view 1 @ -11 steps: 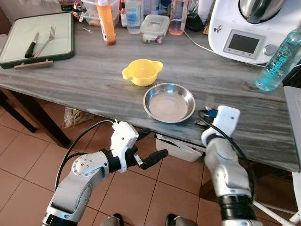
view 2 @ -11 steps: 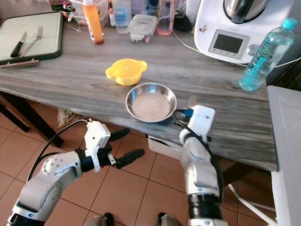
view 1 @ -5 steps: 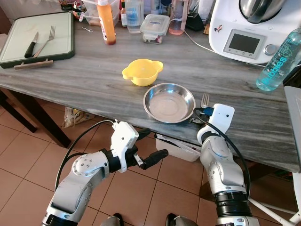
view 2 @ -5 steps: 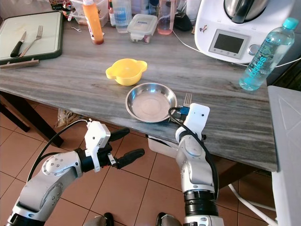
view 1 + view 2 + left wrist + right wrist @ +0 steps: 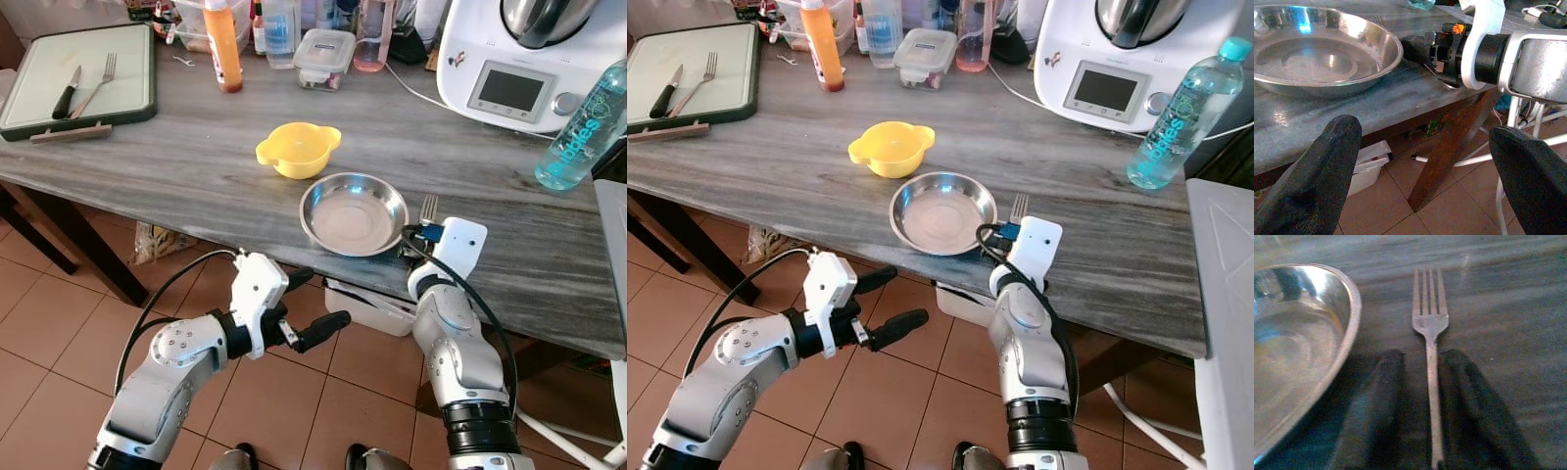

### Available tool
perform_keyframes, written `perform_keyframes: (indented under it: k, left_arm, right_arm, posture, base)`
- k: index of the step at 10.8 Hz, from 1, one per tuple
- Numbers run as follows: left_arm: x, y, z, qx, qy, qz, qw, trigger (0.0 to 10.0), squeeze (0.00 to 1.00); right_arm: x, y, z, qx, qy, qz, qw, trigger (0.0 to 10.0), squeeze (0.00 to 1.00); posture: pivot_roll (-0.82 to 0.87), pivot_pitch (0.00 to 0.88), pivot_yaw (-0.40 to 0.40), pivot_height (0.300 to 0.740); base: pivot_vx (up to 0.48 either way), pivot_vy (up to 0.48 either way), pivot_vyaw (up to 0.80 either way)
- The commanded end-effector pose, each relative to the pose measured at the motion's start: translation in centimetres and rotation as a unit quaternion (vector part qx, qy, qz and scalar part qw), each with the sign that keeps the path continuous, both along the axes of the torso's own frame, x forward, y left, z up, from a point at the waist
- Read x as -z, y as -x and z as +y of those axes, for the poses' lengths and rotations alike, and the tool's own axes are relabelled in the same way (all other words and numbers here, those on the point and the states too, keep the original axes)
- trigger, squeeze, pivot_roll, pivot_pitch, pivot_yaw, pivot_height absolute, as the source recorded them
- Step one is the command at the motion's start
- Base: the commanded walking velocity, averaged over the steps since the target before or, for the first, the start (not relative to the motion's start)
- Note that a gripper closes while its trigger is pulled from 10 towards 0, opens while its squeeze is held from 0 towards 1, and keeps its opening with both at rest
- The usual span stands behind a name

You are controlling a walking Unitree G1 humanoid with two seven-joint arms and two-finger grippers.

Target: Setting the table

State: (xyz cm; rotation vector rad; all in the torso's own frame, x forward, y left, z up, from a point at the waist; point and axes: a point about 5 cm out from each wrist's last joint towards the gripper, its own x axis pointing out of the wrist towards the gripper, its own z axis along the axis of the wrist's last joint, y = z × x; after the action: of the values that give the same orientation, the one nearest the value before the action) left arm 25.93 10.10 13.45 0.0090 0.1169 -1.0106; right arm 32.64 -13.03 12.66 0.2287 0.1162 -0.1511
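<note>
On the wooden table (image 5: 176, 166), near its front edge, a steel plate (image 5: 353, 212) is already in place, with a yellow bowl (image 5: 297, 149) just behind it. A fork (image 5: 1431, 362) lies flat on the table just beside the plate, on its right side. The long axis of the fork runs from the front edge toward the back of the table, and its tines point away from the robot.

The right gripper (image 5: 1422, 401) is low at the table edge, with its two fingers (image 5: 1376, 406) on both sides of the fork handle. A small gap shows between each finger and the handle, so the fingers look slightly apart and I judge that the fork is released, or almost released.

The left gripper (image 5: 309, 302) is just off the front edge at about table height, wide open and empty.

For the task, I judge that one place is partly set: plate, bowl and fork are there. A knife (image 5: 65, 94) and a second fork (image 5: 96, 85) rest on the green tray (image 5: 137, 59) at the far left corner, well apart from the plate, so the knife probably remains to be brought.
</note>
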Motion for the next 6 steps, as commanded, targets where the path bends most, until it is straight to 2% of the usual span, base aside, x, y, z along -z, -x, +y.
perform_keyframes:
  k: [1, 6]
  left_arm:
    - [0.0, 0.1, -0.3, 0.008, -0.005, -0.002, 1.0, 10.0, 0.0]
    - [0.0, 0.0, -0.2, 0.007, -0.004, -0.002, 1.0, 10.0, 0.0]
  right_arm:
    - [0.8, 0.4, -0.2, 0.004, -0.003, 0.012, 1.0, 10.0, 1.0]
    - [-0.5, 0.4, -0.3, 0.006, -0.018, -0.032, 0.999, 10.0, 1.0]
  posture:
    - [0.15, 0.188, -0.02, 0.74]
    - [0.15, 0.186, -0.015, 0.74]
  base:
    - [0.0, 0.0, 0.0]
    - [0.0, 0.0, 0.0]
